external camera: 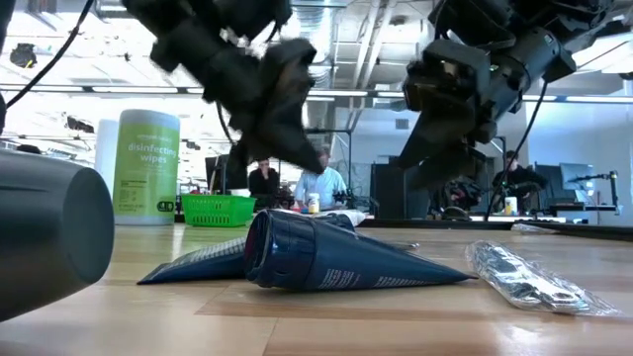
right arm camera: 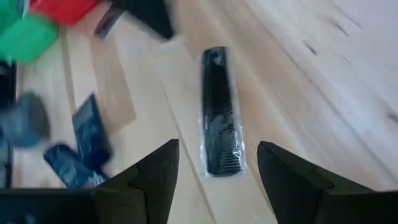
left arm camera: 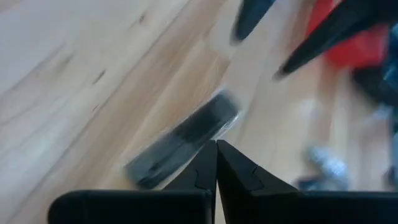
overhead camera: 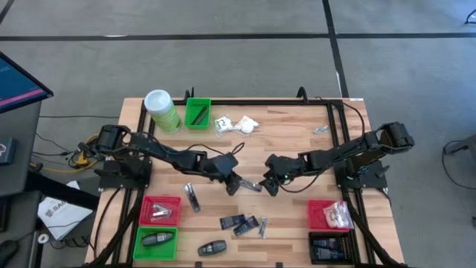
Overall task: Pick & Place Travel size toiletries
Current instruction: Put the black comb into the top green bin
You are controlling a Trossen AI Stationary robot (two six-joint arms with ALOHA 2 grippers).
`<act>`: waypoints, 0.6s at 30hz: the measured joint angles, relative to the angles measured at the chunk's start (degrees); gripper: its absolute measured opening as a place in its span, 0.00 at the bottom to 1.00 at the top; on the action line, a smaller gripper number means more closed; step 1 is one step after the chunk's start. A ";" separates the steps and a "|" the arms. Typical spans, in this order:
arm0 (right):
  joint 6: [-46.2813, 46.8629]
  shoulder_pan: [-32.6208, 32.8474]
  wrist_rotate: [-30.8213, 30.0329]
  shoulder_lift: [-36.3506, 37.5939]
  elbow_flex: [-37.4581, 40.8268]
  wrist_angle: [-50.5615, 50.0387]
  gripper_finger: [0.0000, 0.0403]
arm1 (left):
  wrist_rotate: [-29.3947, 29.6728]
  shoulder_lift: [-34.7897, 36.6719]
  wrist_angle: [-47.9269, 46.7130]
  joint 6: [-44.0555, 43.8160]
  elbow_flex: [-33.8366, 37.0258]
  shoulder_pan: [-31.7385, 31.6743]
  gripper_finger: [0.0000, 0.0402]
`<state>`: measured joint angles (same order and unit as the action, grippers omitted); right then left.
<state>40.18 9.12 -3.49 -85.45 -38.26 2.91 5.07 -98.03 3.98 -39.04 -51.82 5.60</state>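
Setting: a robotics lab or open-plan workshop. Indicators: a butcher-block tabletop [overhead camera: 290,141] on a grey concrete floor [overhead camera: 223,59] with marked lines; exposed ceiling ducts [external camera: 341,30]; seated people [external camera: 318,186] at monitor-equipped desks [external camera: 584,188] at 12 o'clock; trailing cables [overhead camera: 74,156] at 9 o'clock.

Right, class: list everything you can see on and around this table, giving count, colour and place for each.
Wipes canister: one, green with white lid, far left corner.
Green bin: one, beside the canister; another near left.
Red bin: one, left; another right.
Black bin: one, near right corner.
White sachets: a cluster, far centre.
Dark blue packets: two, near centre.
Comb: one, black, wrapped, table centre.
Left end effector: shut, by the comb.
Right end effector: open, over the comb.
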 joint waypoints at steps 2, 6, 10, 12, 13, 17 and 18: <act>-5.84 0.64 0.02 -0.02 0.00 0.78 0.52 | -1.90 -0.63 0.46 3.49 2.72 -0.78 0.00; -13.47 1.50 0.13 -0.02 0.02 3.92 0.51 | -4.19 -1.17 2.91 7.20 7.58 -2.72 0.00; -11.30 1.71 0.52 -0.02 0.02 5.98 0.49 | -8.06 -1.22 6.32 7.27 10.22 -4.29 0.00; -9.99 1.69 0.52 -0.02 0.03 6.01 0.47 | -8.12 -1.21 6.76 7.27 10.57 -4.28 0.00; -9.87 1.69 0.52 -0.02 0.02 6.09 0.46 | -8.38 -1.21 6.74 7.27 10.69 -4.23 0.00; -9.85 1.69 0.52 -0.02 0.02 6.12 0.43 | -9.78 -1.19 11.13 7.10 10.57 -4.03 0.00; -9.83 1.69 0.52 -0.02 0.02 6.15 0.42 | -9.96 -1.19 11.64 6.98 10.57 -4.04 0.00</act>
<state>30.35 10.81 -2.96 -85.47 -38.24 9.06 -4.89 -99.22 15.62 -32.06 -41.25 1.56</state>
